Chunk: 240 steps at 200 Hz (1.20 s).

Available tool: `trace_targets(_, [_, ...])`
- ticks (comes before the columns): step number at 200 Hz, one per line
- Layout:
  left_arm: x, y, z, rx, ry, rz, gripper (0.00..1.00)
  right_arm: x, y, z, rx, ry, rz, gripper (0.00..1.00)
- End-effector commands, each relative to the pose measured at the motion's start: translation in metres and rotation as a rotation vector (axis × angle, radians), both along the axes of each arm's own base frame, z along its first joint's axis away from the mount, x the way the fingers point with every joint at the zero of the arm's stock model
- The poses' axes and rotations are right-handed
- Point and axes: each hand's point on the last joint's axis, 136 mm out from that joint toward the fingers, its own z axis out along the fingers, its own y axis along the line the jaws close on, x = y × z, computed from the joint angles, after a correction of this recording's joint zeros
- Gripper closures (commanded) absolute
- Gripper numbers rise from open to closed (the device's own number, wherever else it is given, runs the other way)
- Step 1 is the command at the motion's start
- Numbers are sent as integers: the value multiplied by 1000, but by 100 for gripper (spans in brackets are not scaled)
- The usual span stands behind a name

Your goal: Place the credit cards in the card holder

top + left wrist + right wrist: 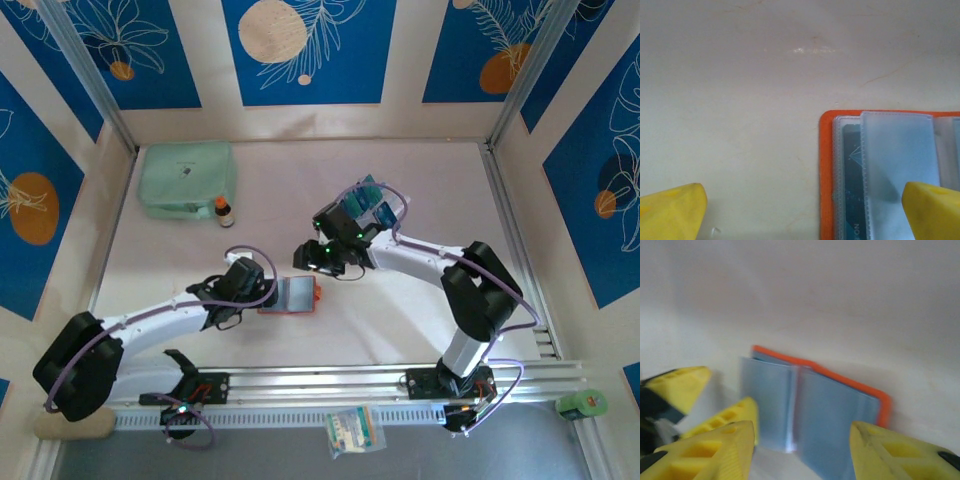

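- left fingers spread wide, nothing held, straddling the open card holder at its edge
- right fingers roughly half apart, empty too, right above the card holder
- credit cards piled beyond the card holder

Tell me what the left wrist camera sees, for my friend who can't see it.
An orange card holder lies open on a pale table, a teal card tucked in its clear pockets. The left gripper's yellow fingertips stand wide apart below.
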Motion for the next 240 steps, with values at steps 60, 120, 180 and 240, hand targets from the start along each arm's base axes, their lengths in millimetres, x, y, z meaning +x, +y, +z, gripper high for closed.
trace_targets(60, [3,7,-4,26,9,34,0,-30,-32,-49,-390,-7,114,49])
trace_targets(120, [6,-3,-2,16,12,-9,0,-29,-49,-49,-409,-20,85,75])
trace_targets(180, [8,-12,-5,-2,30,-34,0,-30,-61,-48,-410,-15,70,96])
trace_targets(240, [8,-14,-8,-6,38,-40,0,-27,-62,-27,-357,-31,66,77])
